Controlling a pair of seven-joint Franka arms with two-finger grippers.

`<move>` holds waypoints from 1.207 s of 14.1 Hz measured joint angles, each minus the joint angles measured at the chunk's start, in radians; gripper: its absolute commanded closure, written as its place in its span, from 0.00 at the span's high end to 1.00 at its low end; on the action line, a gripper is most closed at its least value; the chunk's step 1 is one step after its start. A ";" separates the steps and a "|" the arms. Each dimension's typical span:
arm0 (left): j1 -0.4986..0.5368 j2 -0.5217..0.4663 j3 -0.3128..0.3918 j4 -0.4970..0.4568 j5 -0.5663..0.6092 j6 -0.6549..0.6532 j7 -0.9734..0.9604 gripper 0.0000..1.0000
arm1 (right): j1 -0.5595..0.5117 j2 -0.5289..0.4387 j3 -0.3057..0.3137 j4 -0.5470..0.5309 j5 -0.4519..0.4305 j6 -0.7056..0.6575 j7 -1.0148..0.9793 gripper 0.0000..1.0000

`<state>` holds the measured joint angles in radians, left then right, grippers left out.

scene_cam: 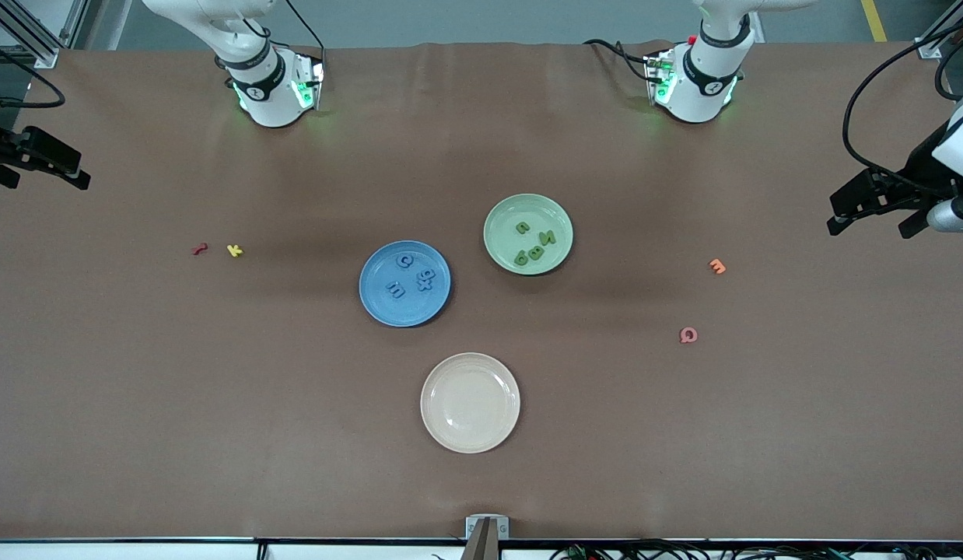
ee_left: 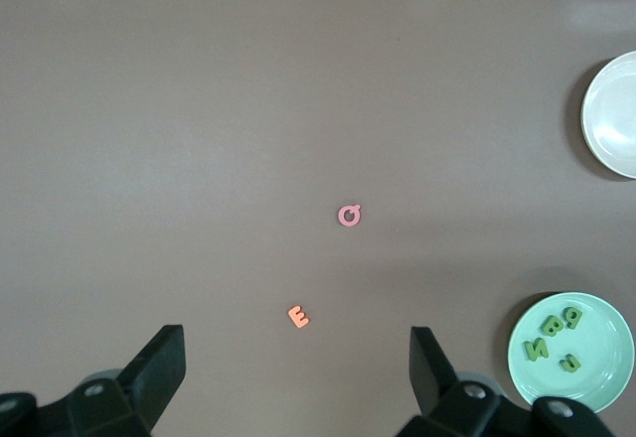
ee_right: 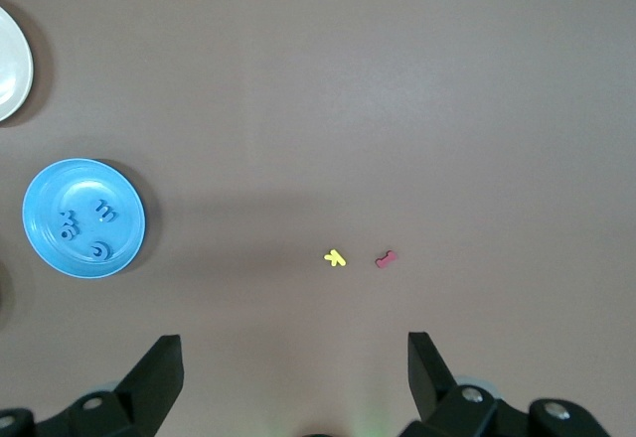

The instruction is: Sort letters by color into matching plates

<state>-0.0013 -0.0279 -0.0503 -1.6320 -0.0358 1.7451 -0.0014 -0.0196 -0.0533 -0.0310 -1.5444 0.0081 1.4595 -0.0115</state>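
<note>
Front view: blue letters [scene_cam: 410, 278] lie in the blue plate [scene_cam: 380, 307], green letters [scene_cam: 534, 243] in the green plate [scene_cam: 505, 214]; both arms wait at the counter's ends. The wrist views show each hand released: left hand [ee_left: 298, 372] over the orange letter [ee_left: 298, 316], right hand [ee_right: 295, 369] near the yellow letter [ee_right: 335, 257]

White arms [scene_cam: 260, 78], black joint bands, green base lights — black cables, black jaws.

Matt brown cloth covers the table [scene_cam: 217, 404]; the cream plate [scene_cam: 450, 435] looks smooth and glossy.

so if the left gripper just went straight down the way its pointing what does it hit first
Probably bare table. The open left gripper points down near the orange letter, which might lie just ahead of its fingers; depth is unclear.
</note>
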 measured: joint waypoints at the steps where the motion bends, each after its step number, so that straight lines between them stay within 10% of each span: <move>1: 0.000 -0.002 -0.005 0.000 0.000 -0.003 0.000 0.99 | 0.000 0.000 0.000 0.000 0.000 0.000 0.000 1.00; 17: 0.007 -0.037 -0.015 0.002 0.000 -0.089 0.000 1.00 | 0.000 0.000 0.000 -0.006 0.000 0.000 -0.021 1.00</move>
<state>0.0060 -0.0651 -0.0650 -1.6300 -0.0358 1.6564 -0.0014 -0.0195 -0.0538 -0.0312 -1.5508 0.0081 1.4595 -0.0329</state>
